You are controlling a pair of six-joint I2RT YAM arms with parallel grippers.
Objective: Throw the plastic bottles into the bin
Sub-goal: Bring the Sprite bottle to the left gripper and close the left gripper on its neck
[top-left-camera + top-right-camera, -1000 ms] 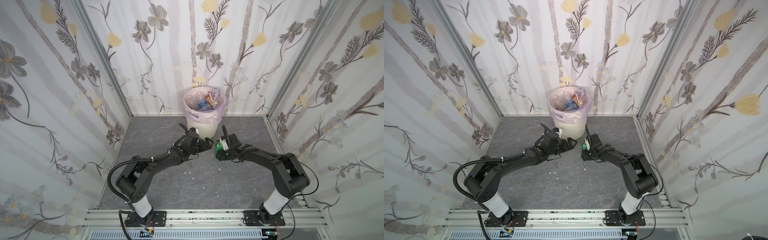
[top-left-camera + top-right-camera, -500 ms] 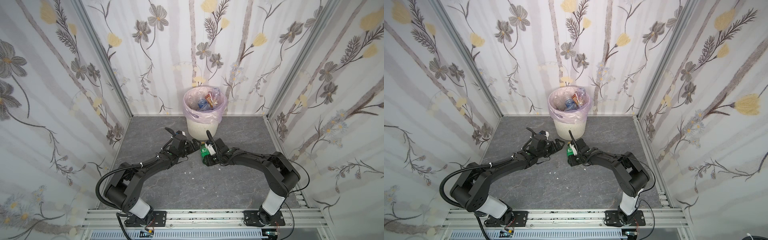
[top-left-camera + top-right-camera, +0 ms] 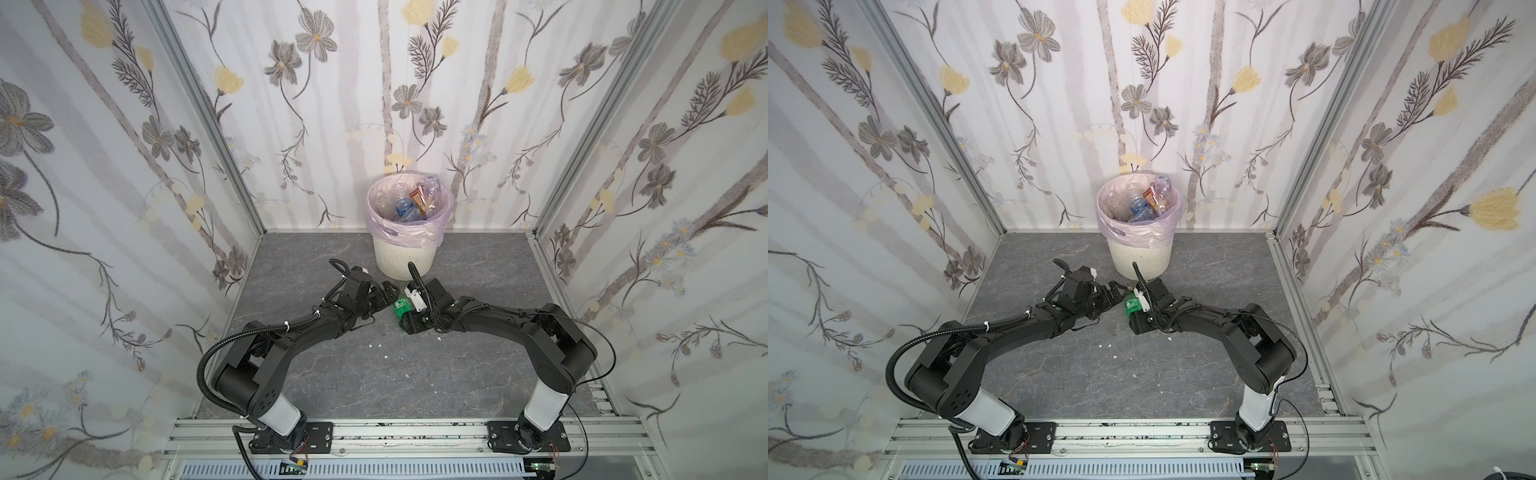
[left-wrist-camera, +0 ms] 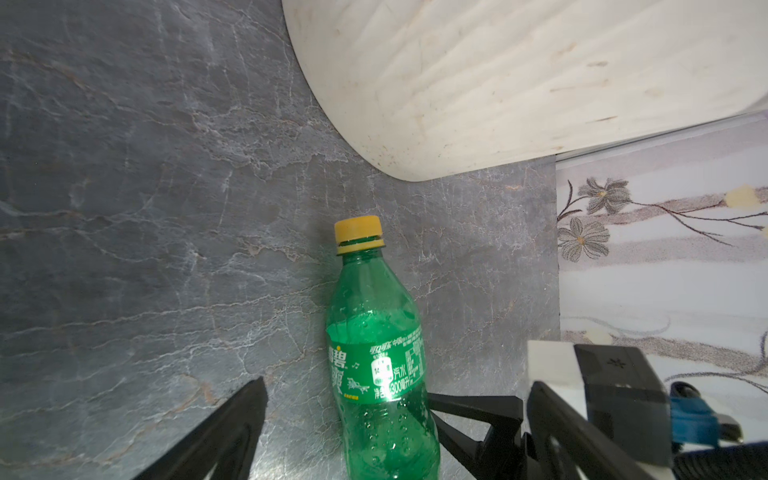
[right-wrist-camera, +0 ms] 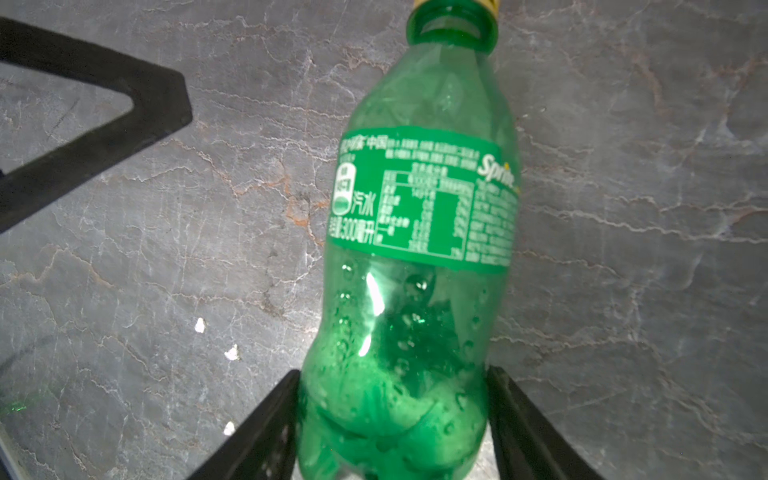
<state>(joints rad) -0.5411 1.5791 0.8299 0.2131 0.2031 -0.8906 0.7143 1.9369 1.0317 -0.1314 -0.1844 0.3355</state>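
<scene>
Bottle [image 5: 419,257] between right gripper [image 5: 392,395] jaws.

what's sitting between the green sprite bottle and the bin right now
Nothing visible: in the left wrist view only bare grey floor lies between the yellow cap of the green Sprite bottle and the bin. The open left gripper flanks the bottle's body and the right gripper holds its base, neither ahead of the cap.

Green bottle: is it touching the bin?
Apart. The left wrist view shows bare floor between the green bottle, at its cap, and the bin.
</scene>
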